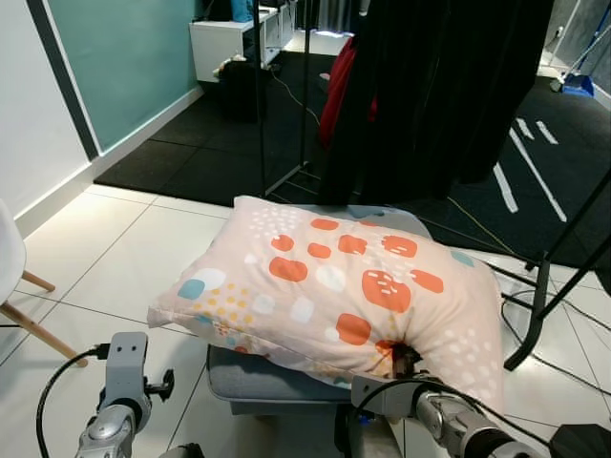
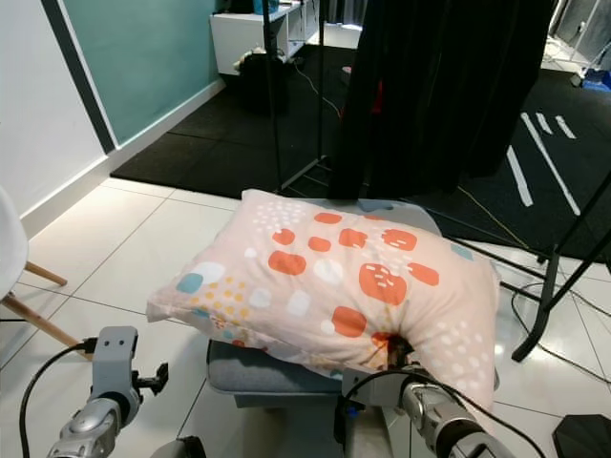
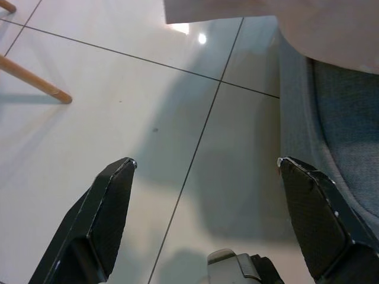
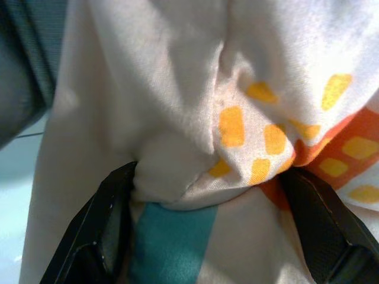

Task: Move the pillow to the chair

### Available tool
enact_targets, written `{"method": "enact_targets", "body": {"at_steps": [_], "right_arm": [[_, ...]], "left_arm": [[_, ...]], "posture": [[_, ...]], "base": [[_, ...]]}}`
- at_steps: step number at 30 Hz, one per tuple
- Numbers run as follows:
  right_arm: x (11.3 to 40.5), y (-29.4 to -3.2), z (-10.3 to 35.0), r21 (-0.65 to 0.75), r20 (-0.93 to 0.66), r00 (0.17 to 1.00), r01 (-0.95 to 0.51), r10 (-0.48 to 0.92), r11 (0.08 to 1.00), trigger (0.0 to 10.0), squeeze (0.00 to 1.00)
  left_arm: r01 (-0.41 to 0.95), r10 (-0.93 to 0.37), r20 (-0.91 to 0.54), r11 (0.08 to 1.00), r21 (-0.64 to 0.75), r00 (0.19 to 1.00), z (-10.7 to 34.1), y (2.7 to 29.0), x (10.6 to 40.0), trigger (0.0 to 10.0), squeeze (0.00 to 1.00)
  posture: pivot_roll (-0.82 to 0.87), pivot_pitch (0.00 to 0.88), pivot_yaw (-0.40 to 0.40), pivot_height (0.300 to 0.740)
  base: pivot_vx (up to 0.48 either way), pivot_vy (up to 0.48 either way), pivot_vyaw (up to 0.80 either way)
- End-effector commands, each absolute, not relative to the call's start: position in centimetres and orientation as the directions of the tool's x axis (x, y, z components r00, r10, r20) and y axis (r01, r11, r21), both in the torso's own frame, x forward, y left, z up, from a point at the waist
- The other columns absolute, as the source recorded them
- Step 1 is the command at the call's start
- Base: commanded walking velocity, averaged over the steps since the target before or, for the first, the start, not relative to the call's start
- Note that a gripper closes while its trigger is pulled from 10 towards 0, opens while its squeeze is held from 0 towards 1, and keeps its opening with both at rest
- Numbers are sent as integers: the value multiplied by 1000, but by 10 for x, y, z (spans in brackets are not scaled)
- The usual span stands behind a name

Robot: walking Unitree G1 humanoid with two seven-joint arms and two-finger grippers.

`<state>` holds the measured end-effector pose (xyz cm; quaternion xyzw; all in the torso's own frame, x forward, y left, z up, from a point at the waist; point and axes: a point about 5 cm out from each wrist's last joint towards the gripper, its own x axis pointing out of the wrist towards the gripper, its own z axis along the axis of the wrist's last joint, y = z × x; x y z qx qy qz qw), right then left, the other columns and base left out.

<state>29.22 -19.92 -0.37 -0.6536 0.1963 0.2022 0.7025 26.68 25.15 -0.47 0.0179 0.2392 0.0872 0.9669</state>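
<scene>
A pale pink pillow (image 1: pixel 334 277) with orange, teal and white spots lies across a low grey padded seat (image 1: pixel 267 382) right in front of me. My right gripper (image 4: pixel 207 177) is pushed into the pillow's near right edge, where the fabric puckers (image 1: pixel 401 355). Its fingers (image 4: pixel 112 219) stand wide apart, with a bunched fold of the pillow bulging between them. My left gripper (image 3: pixel 204 168) hangs open over the floor tiles just left of the grey seat (image 3: pixel 331 112), holding nothing. A white chair (image 1: pixel 8 258) with wooden legs stands at the far left edge.
Black curtains (image 1: pixel 430 86) hang on a metal rack directly behind the seat. A black stand's legs (image 1: pixel 544 296) and cables lie to the right. White tiled floor (image 1: pixel 105 258) opens to the left, towards the white chair. A dark mat and a white shelf (image 1: pixel 224 43) lie farther back.
</scene>
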Motion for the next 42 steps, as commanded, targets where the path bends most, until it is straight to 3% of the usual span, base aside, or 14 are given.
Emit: {"method": "enact_targets", "body": {"at_steps": [1, 8, 9, 11, 13, 19, 30, 31, 32, 42], "right_arm": [[290, -212, -4, -853, -518, 855, -515, -27, 85, 10000, 0], [293, -210, 3, -913, -401, 916, -398, -19, 83, 10000, 0], [311, -211, 22, -940, -335, 942, -334, -14, 75, 10000, 0], [311, -211, 22, -940, -335, 942, -334, -14, 75, 10000, 0], [334, -211, 51, -970, -234, 972, -234, -3, 60, 10000, 0], [347, -211, 77, -998, -68, 998, -68, 18, -4, 10000, 0], [349, -214, 79, -997, -76, 997, -76, -6, 13, 10000, 0], [349, -215, 79, -996, -89, 996, -89, -9, 24, 3608, 0], [349, -215, 78, -994, -100, 995, -99, -12, 36, 0, 0], [351, -217, 81, -994, -97, 995, -96, -20, 50, 0, 0]], "left_arm": [[-150, 174, -461, 985, 89, 870, -4, 252, 267, 10000, 0], [-151, 178, -456, 984, 94, 872, -3, 253, 267, 10000, 0], [-153, 180, -452, 984, 97, 873, -2, 254, 268, 10000, 0], [-153, 180, -452, 984, 97, 873, -2, 254, 268, 10000, 0], [-151, 181, -445, 983, 103, 877, 0, 255, 269, 10000, 0], [-145, 180, -431, 983, 112, 884, 2, 254, 272, 10000, 0], [-144, 181, -426, 983, 117, 886, 3, 254, 273, 10000, 0], [-145, 182, -423, 982, 118, 887, 4, 254, 273, 10000, 0], [-147, 184, -420, 982, 119, 889, 5, 255, 273, 10000, 0], [-152, 190, -406, 980, 125, 894, 8, 258, 275, 10000, 0]], "posture": [[-185, 143, -58, 498], [-184, 151, -54, 498], [-182, 154, -55, 498], [-182, 154, -55, 498], [-177, 158, -57, 498], [-181, 168, -57, 498], [-178, 168, -57, 498], [-178, 168, -57, 498], [-176, 166, -59, 498], [-171, 162, -62, 498]], "base": [[0, 0, 0], [0, 0, 0], [0, 0, 0], [0, 0, 0], [0, 0, 0], [0, 0, 0], [0, 0, 0], [0, 0, 0], [0, 0, 0], [0, 0, 0]]}}
